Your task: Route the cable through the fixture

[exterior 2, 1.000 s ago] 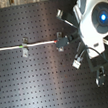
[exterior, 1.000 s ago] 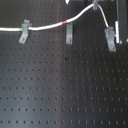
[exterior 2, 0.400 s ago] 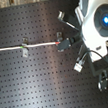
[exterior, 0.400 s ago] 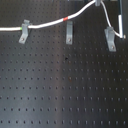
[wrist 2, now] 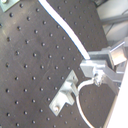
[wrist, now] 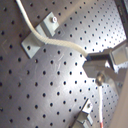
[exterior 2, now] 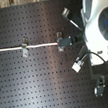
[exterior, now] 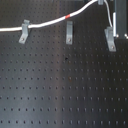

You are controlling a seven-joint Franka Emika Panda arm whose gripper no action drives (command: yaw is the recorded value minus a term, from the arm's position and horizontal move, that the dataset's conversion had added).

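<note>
We see the cable (exterior: 47, 23) lying across the far part of the black perforated board (exterior: 60, 90) in the first exterior view, running from the first exterior view's left edge over the left clip (exterior: 24, 32), on past the top of the middle clip (exterior: 69, 34), where its red band (exterior: 68, 18) sits, and then rising toward the far right and out of the picture. The right clip (exterior: 109, 39) stands where the cord comes back down to meet it, just beside the dark body of the arm (exterior: 121, 17). In the second exterior view the same white cord (exterior 2: 8, 48) stretches from the second exterior view's left edge through one clip (exterior 2: 24, 47) to a second one (exterior 2: 63, 41), close against the white arm (exterior 2: 97, 19). In both wrist views the cord runs up to the gripper (wrist: 102, 64) and meets the metal fingers (wrist 2: 100, 62), so we take it to be pinched between them, the jaws drawn close together on it, with a loose loop of cord (wrist 2: 82, 97) curling away beyond the grip.
</note>
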